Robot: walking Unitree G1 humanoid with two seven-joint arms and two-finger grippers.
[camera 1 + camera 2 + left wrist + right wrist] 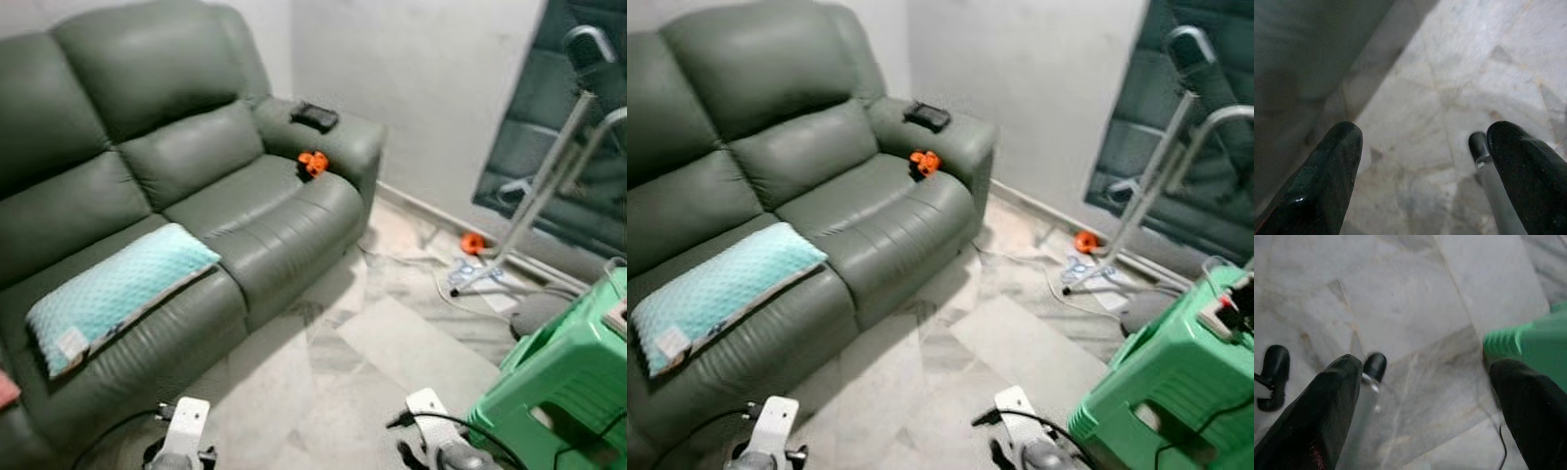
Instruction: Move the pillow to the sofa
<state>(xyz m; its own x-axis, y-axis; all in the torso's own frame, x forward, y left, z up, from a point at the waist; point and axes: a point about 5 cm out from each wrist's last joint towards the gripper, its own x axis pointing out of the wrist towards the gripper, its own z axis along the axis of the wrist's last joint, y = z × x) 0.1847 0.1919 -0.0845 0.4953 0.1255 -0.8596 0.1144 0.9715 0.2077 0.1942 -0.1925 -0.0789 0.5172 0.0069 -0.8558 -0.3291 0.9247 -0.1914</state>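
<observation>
Pillow [113, 289] flat, lengthwise along sofa [245, 176]

Sofa [265, 211]: grey-green leather look, smooth, soft sheen. Pillow [116, 292]: pale teal cloth, dimpled, matt. Floor [382, 343]: marble-like tiles, polished, veined. Stool [558, 387]: green plastic, ribbed edge. Stand [529, 206]: silver metal tube. Fingers [1327, 181]: black, glossy.

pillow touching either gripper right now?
Apart. In the left eye view the pillow lies on the sofa seat. The wrist views show the left gripper and the right gripper open over bare floor.
</observation>
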